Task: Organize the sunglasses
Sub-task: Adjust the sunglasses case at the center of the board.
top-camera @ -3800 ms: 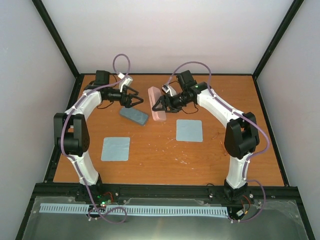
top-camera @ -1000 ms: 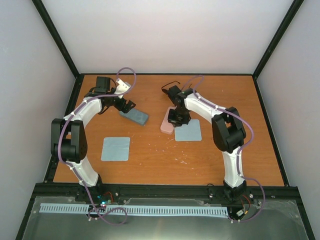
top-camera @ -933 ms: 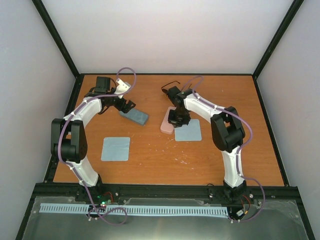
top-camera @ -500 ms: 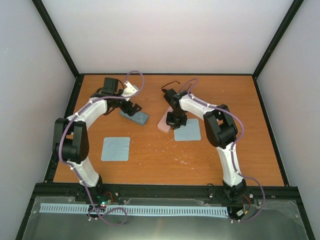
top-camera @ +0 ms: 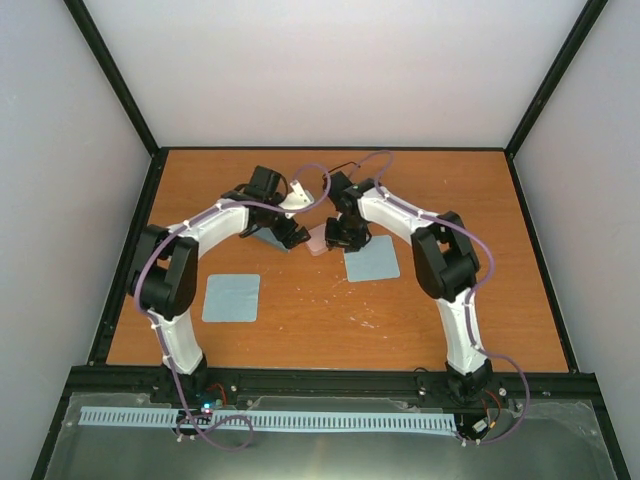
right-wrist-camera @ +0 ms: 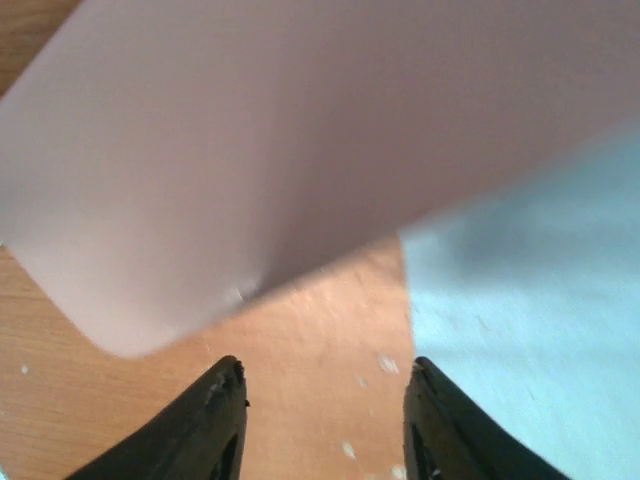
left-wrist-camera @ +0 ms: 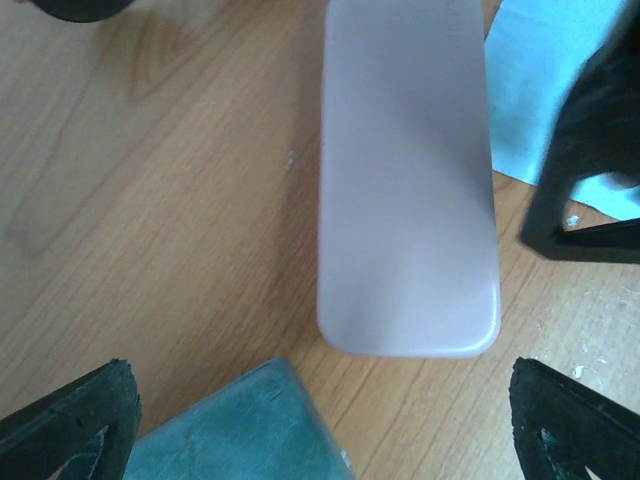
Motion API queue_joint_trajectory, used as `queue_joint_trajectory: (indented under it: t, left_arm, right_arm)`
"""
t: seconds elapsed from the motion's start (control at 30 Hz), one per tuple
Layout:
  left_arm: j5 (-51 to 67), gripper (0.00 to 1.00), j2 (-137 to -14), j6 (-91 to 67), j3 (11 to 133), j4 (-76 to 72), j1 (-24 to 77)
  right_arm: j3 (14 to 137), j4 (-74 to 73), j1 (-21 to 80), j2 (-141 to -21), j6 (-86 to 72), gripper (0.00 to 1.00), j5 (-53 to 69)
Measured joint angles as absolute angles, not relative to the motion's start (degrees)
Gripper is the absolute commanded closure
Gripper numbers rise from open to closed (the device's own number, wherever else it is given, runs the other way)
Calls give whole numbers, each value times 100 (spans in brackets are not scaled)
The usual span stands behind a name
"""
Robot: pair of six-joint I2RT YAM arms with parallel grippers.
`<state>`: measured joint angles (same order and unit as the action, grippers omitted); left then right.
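Pink case [left-wrist-camera: 408,180] lies shut on your bench [top-camera: 450,320], both jaws open, empty; sunglasses [top-camera: 345,166] apparently still uncased.

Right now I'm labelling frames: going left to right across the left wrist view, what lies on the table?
First the blue-grey case → pink case → light-blue cloth.

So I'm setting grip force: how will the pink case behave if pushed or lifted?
The pink case shows straight edges and an even top, so it is probably a stiff shell. Its smooth surface and rounded corners might slip in a pinch. It seems to lie flat on the table, so it should slide rather than roll or tip.
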<state>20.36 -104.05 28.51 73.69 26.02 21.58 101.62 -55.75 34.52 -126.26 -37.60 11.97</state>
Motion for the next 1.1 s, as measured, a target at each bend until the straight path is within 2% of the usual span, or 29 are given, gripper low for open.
queue_joint_trajectory:
  t: [0.17, 0.27, 0.37, 0.7, 1.1]
  left_arm:
    - [1597, 1, -10733, 2961, 7472, 2554, 2626]
    - [1411, 1, -10978, 3033, 7636, 2604, 2871]
    - [1304, 1, -11233, 3068, 7920, 2668, 2987]
    - [902, 1, -11784, 3100, 8615, 2919, 2978]
    - [1422, 1, -11955, 3096, 8976, 3597, 3013]
  right_arm:
    - [8976, -5415, 3236, -11225, -3769, 48, 937]
    - [8182, -5299, 2681, -10073, -3778, 47, 921]
    - [7789, -5175, 2069, -9459, -3728, 47, 854]
    - [7153, -4921, 1793, -9271, -3511, 47, 991]
    - [6582, -4609, 1712, -9056, -3507, 47, 1313]
